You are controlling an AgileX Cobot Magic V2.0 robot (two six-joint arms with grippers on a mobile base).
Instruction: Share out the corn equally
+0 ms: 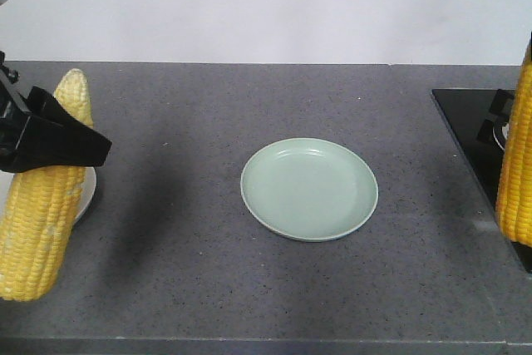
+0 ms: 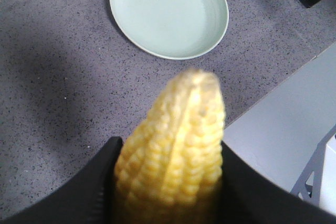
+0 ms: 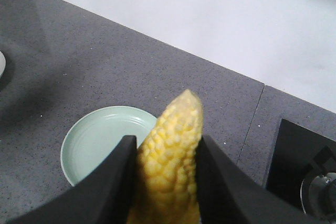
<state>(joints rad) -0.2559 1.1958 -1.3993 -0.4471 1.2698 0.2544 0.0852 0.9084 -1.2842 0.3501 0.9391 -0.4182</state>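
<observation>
Two arms hold their loads above a grey stone countertop point(image 1: 208, 230), each carrying one cob. The left gripper point(image 2: 168, 182) has its black jaws pinching a corn cob point(image 1: 46, 205) around the middle, the pale tip raised and the fat end hanging low at the counter's left edge, in front of a white plate point(image 1: 87, 193) that shows only as a sliver behind it. At the far right, the right gripper point(image 3: 165, 182) is likewise clamped on a second cob point(image 1: 517, 155), held near upright in front of a black cooktop point(image 1: 470, 126). Between them sits an empty pale green plate point(image 1: 309, 189), well apart from both cobs. The mid-cob grip probably keeps each ear balanced for carrying. With one cob per arm, the likely aim is one to each plate, though neither has been set down yet.
</observation>
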